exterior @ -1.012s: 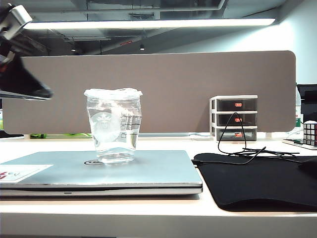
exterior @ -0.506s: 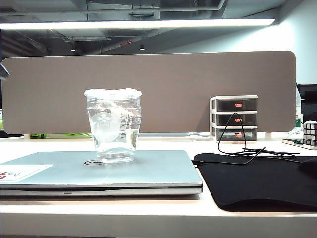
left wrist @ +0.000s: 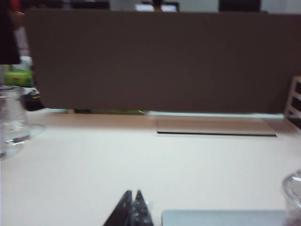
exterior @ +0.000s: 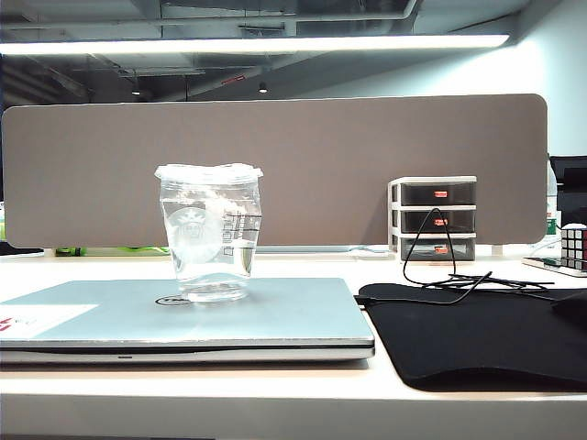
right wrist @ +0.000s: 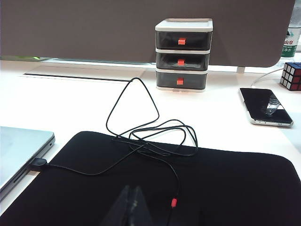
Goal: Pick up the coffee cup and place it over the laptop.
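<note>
The clear coffee cup (exterior: 209, 234) with its flat lid stands upright on the shut silver laptop (exterior: 275, 316), over the round logo, and nothing holds it. Neither arm shows in the exterior view. In the left wrist view my left gripper (left wrist: 133, 194) is shut and empty, high over the table beside the laptop's corner (left wrist: 221, 219); the cup's rim (left wrist: 292, 190) shows at the frame's edge. My right gripper (right wrist: 132, 189) is shut and empty above the black mat (right wrist: 211, 188), with the laptop's edge (right wrist: 19, 143) off to one side.
A black cable (right wrist: 141, 136) loops over the mat from the laptop. A small drawer unit (exterior: 433, 218), a phone (right wrist: 265, 106) and a Rubik's cube (exterior: 574, 246) sit near the brown partition (exterior: 275, 147). Another clear glass (left wrist: 10, 117) stands on the table.
The left arm, seen at the upper left a second ago, has drawn back out of the exterior view. The cup stays put on the laptop.
</note>
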Robot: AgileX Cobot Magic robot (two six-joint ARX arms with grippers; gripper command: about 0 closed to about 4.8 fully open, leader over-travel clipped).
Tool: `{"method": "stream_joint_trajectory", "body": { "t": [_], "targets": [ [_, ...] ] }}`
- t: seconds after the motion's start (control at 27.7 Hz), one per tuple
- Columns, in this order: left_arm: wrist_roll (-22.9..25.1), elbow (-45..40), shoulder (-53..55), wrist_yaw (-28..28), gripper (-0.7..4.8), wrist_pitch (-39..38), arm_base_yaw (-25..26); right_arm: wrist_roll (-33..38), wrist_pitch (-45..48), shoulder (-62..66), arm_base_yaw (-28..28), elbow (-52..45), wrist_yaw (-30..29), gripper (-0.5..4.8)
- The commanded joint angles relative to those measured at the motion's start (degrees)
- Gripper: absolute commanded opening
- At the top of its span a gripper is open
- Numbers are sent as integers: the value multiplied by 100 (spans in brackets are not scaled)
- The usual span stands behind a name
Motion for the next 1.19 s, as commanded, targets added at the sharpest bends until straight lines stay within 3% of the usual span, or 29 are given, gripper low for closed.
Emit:
{"method": "stream_joint_trajectory", "body": {
  "t": [0.04, 0.36, 0.43, 0.51, 1.01, 1.19],
  "targets": [
    [-153, -83, -201, -190, -6, -114, 4, -2, 61, -11, 2, -28, -151, -6],
    [-133, -693, -529, -61, -6, 345, 4, -4, 61, -11, 2, -28, -289, -6],
    [-133, -870, -636, 157, -6, 599, 4, -4, 61, -11, 2, -28, -289, -6],
    [-133, -1145, -756, 807, -6, 1019, 4, -9, 66, -11, 0, -28, -286, -6],
    [83, -1543, -756, 785, -6, 741, 9, -26, 109, -11, 2, -28, -306, -6],
    [122, -1543, -756, 789, -5, 702, 9, -389, 111, -11, -2, -28, 166, -6]
  ]
}}
